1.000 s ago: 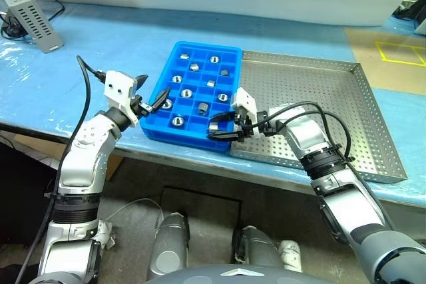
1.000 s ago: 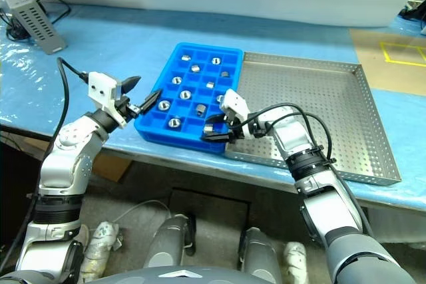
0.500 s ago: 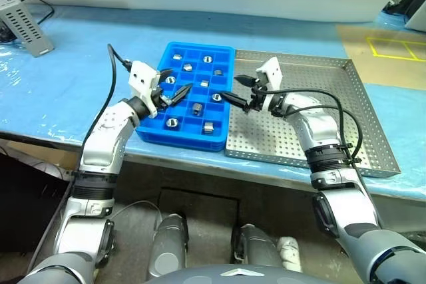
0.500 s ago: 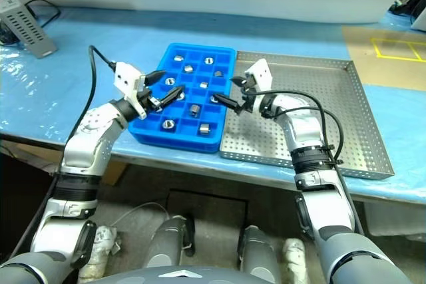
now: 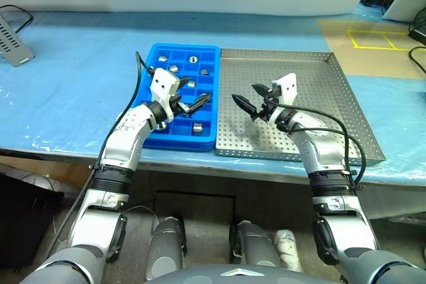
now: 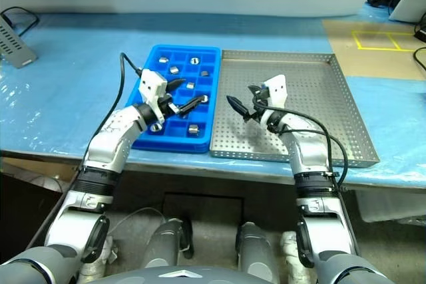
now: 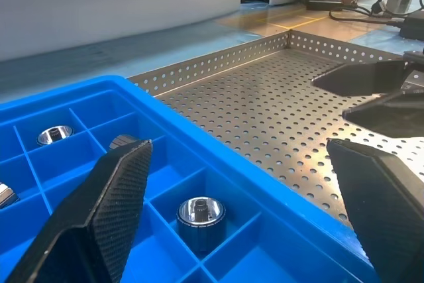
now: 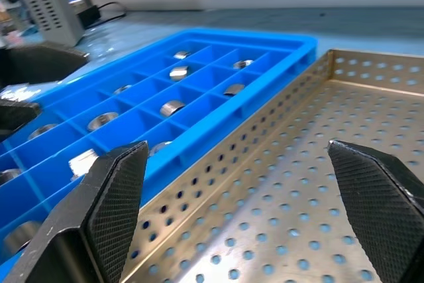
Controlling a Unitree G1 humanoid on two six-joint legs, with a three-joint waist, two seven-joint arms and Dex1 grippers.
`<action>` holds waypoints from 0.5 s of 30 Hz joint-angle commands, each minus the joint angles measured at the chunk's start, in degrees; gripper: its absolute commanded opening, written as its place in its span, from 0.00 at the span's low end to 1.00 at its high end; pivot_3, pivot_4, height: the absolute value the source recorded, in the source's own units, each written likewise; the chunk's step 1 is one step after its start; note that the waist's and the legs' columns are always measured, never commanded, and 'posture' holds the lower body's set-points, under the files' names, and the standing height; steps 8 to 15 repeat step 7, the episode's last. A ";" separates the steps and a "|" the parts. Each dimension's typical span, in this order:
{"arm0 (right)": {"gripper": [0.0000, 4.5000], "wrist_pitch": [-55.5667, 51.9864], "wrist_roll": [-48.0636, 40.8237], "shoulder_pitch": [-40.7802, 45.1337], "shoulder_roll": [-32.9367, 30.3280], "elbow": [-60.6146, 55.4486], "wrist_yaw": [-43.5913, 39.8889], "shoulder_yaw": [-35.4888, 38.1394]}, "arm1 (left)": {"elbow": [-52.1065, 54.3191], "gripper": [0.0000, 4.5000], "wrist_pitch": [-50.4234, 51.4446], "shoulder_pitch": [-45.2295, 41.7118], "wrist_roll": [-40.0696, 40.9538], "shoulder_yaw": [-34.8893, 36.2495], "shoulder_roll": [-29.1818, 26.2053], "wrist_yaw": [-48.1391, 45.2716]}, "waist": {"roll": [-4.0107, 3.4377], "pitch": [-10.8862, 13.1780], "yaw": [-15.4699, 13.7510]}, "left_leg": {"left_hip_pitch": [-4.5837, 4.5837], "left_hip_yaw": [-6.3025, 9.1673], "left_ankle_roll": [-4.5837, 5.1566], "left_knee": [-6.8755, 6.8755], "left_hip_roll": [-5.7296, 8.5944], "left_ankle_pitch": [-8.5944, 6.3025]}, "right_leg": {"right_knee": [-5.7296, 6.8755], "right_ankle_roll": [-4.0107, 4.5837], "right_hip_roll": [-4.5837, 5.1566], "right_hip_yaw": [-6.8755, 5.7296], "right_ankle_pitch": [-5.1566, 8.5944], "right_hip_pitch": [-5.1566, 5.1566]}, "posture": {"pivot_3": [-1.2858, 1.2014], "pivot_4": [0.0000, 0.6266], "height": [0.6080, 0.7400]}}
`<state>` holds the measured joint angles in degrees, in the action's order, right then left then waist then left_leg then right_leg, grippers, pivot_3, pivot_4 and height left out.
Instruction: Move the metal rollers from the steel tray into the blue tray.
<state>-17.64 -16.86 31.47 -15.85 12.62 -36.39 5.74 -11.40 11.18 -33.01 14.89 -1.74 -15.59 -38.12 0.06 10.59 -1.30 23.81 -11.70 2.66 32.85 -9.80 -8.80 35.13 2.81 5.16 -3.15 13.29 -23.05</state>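
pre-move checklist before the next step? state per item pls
1. Large silvery perforated steel tray free of rollers: ok, no roller on the perforated floor that the head and wrist views show.
2. Small silvery metal rollers seated in compartments of the bright blue gridded plastic tray: ok for those visible; the left arm hides some cells.
3. Left gripper empty: ok, fingers open above the blue tray, nothing between them.
4. Right gripper empty: ok, fingers open above the steel tray, nothing between them.
5. The two grippers apart: ok, a gap shows between them.
6. Blue tray sits beside the steel tray: ok, long sides adjacent.
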 commanded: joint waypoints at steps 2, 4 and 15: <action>1.00 4.76 1.97 1.93 -0.95 1.38 3.26 1.06 | 1.27 0.99 -1.24 0.87 -0.94 -0.11 0.16 0.71 | 0.00 0.00 0.07 | 0.00 0.00 -0.01 0.00 0.00 0.00 | 0.00 0.00 0.00 0.00 0.00 0.00 | 0.44 0.24 1.00; 1.00 4.97 1.83 2.46 -0.81 2.15 3.00 0.60 | 0.94 0.99 -1.94 1.36 -2.17 -0.68 -0.46 0.57 | 0.00 0.00 0.21 | 0.00 0.00 -0.01 0.00 0.00 0.01 | 0.00 0.00 0.00 0.00 0.00 0.00 | 0.44 0.24 1.00; 1.00 5.35 2.07 2.17 -0.86 1.87 1.97 -0.58 | 1.43 0.99 -1.85 2.10 -2.63 -0.28 -0.97 0.91 | 0.00 0.00 0.25 | 0.01 0.00 0.03 -0.02 -0.01 -0.01 | -0.03 0.00 -0.01 0.00 0.00 -0.01 | 0.45 0.24 1.00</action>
